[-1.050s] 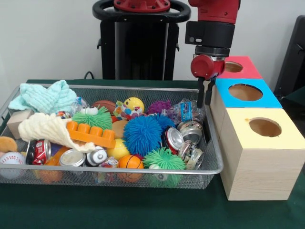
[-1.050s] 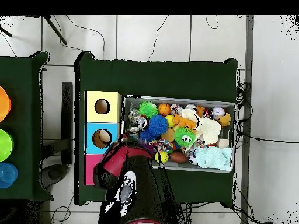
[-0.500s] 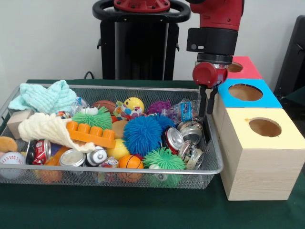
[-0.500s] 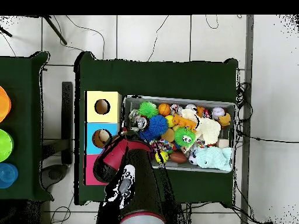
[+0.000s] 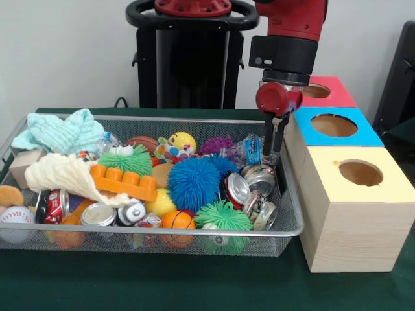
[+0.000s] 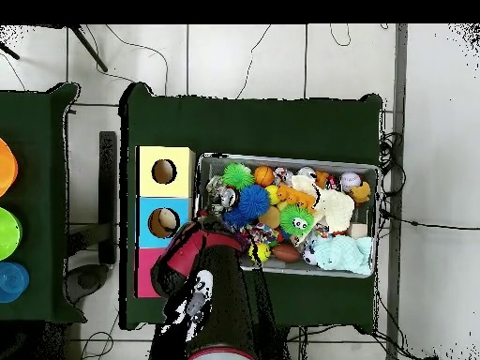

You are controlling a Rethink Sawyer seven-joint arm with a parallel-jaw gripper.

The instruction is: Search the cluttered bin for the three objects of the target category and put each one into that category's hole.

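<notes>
Gripper (image 5: 272, 144) hanging at my bin's (image 5: 285, 228) eight o'clock corner, over crushed cans (image 5: 254, 188) beside the blue-topped box (image 5: 334, 126); jaws nearly closed, holding nothing I can see.

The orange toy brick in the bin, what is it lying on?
The orange brick rests on a cream cloth and a yellow ball. Whatever lies deeper beneath is covered.

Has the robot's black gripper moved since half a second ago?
Yes. The gripper has shifted slightly to the robot's right, away from the blue-topped wooden box, toward the crushed plastic bottle.
</notes>
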